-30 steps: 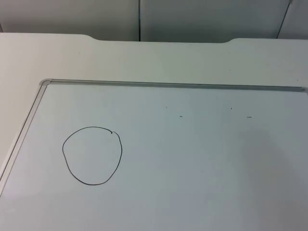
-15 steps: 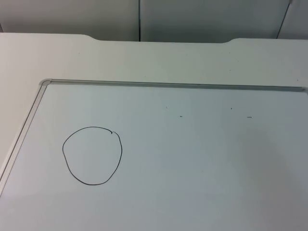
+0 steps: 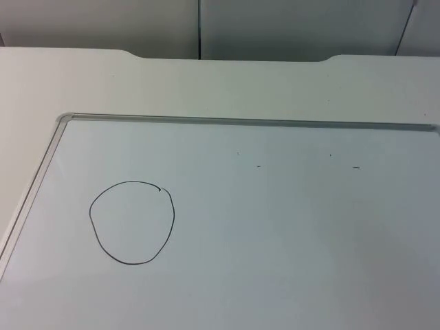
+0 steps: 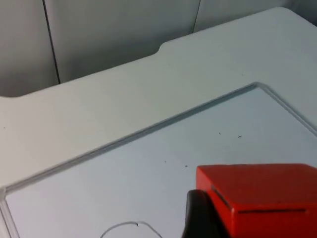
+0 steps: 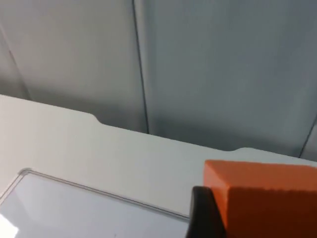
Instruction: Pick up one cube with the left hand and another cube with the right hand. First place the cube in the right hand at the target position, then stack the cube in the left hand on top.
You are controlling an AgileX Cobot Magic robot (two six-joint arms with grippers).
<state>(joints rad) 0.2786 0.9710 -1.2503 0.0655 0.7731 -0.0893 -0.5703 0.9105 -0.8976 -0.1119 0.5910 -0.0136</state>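
On the top view you see a whiteboard (image 3: 275, 227) lying flat on the white table (image 3: 206, 86), with a hand-drawn black circle (image 3: 131, 222) near the board's left edge and the grey partition wall (image 3: 275, 27) behind the table's far edge.

Look at the left wrist view: the left gripper (image 4: 247, 218) pinches a red cube (image 4: 260, 198). The cube sits right at the fingers, with one black fingertip (image 4: 198, 218) pressed flat against its side face. The cube hangs above the whiteboard (image 4: 148, 173), clear of its surface, and the top arc of the drawn circle (image 4: 131, 228) lies on the board beside that fingertip, apart from the cube.

On the right wrist view, the right gripper (image 5: 247, 213) clamps an orange cube (image 5: 262, 198) the same way: a black fingertip (image 5: 203, 213) lies tight against the cube's side. This cube is held up in the air too, with the table's far edge (image 5: 148, 148) and the partition wall (image 5: 223, 64) beyond it, and a corner of the whiteboard frame (image 5: 25, 173) lying off to the side, well apart from the cube.
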